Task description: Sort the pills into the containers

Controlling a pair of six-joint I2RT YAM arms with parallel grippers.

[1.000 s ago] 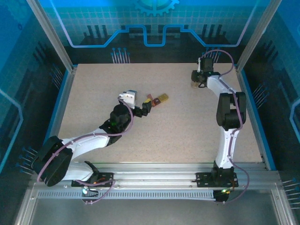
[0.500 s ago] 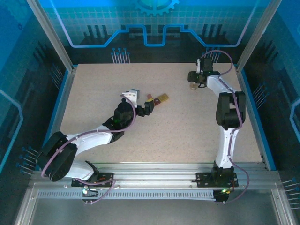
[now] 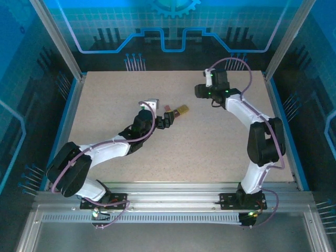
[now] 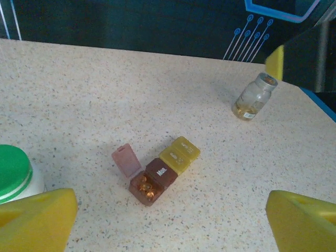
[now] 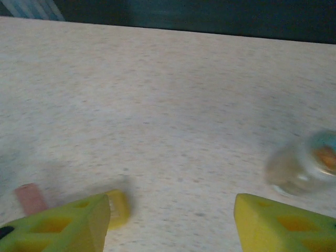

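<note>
Speckled beige table [image 3: 210, 147], blue rim, dark enclosure behind.

Left arm [image 3: 105, 149] lies low across the table, reaching toward the middle. Right arm [image 3: 260, 136] stands taller and bends over to the back part of the table.

Left gripper [image 4: 170, 215]: jaws wide, nothing between them, hanging just short of the boxes and pointed at them. From the top camera its tip [image 3: 167, 122] sits right next to them.

Right gripper [image 5: 170, 220]: jaws apart, bare table between the yellow fingers [image 5: 58, 226], holding nothing. Top camera puts it just right of the middle, toward the back, a short way from the boxes.

White bottle [image 4: 13, 176], green cap on, upright, at the left edge of the left wrist view, just beside the left finger.

Clear jar [image 4: 253, 97], upright, something amber at the bottom, far right side of the table, well apart from the boxes. Right wrist view has it blurred [image 5: 302, 165] beyond the right finger.

Red box [image 4: 155, 181] mid-table, touching the yellow box [image 4: 180, 154], the two in a short row. Yellow box is shut. On the red box, the end nearest the left gripper is open; the part next to the yellow box has a dark top with white lettering that reads "Mon".

Pinkish flap [image 4: 126, 160] stands up beside the open end.

Small orange pills [image 4: 144, 186] lie in the open end; cannot count them.
</note>
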